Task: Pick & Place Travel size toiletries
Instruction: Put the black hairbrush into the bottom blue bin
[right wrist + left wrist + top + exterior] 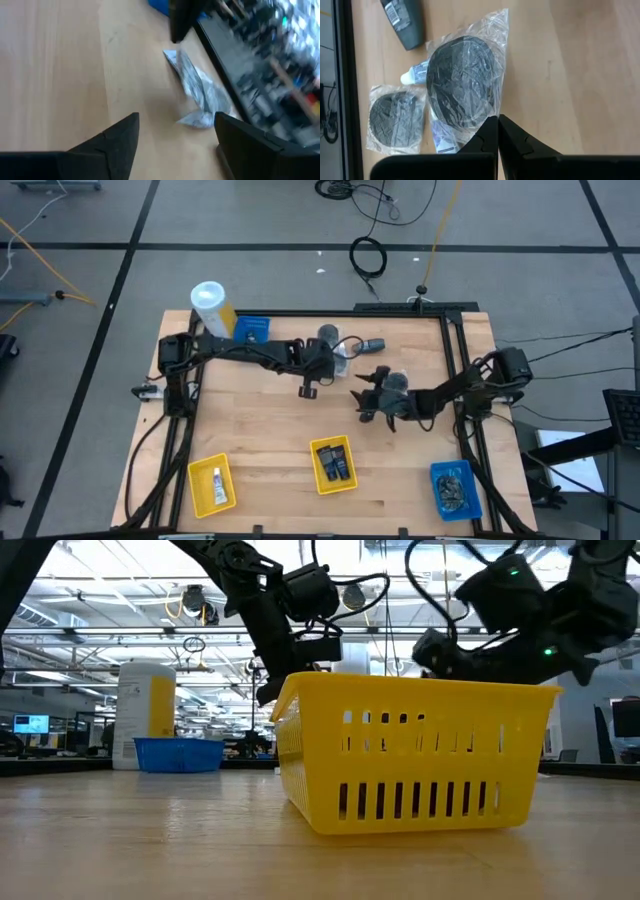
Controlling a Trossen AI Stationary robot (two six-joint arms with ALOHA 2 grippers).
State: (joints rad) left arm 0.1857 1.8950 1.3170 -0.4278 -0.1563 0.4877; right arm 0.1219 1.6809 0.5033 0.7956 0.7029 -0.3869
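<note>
Yellow tray in the low view (pixel 415 755): seen nearest the camera on the tabletop (pixel 150 850), slotted along its side; both dark arms are seen behind and above it, and a blue tray (pixel 180 753) with a white-and-yellow canister (pixel 147 710) is seen far back.

High view, left claw (pixel 322 368): held over the far middle of the tabletop, beside a loose group of toiletries, a wrapped packet (pixel 329 336) and a dark bottle (pixel 368 344).

High view, right claw (pixel 372 402): held near the tabletop's middle, next to another grey packet (pixel 395 383).

High view, trays: three are lined along the near edge, a yellow one with a white tube (pixel 217 479), a middle yellow one with dark bottles (pixel 333 462), and a blue one (pixel 456 488) with grey packets.

Left wrist view, left claw (pixel 498 131): fingers are seen pressed together, holding the edge of a large clear-wrapped packet (pixel 462 82); a smaller packet (pixel 395 117), a white tube (pixel 415 76) and a dark bottle (pixel 403 22) lie close by.

Right wrist view, right claw (pixel 175 131): fingers are spread wide, nothing gripped; a crumpled clear-wrapped packet (pixel 197 95) lies on the wood beyond the fingertips.
</note>
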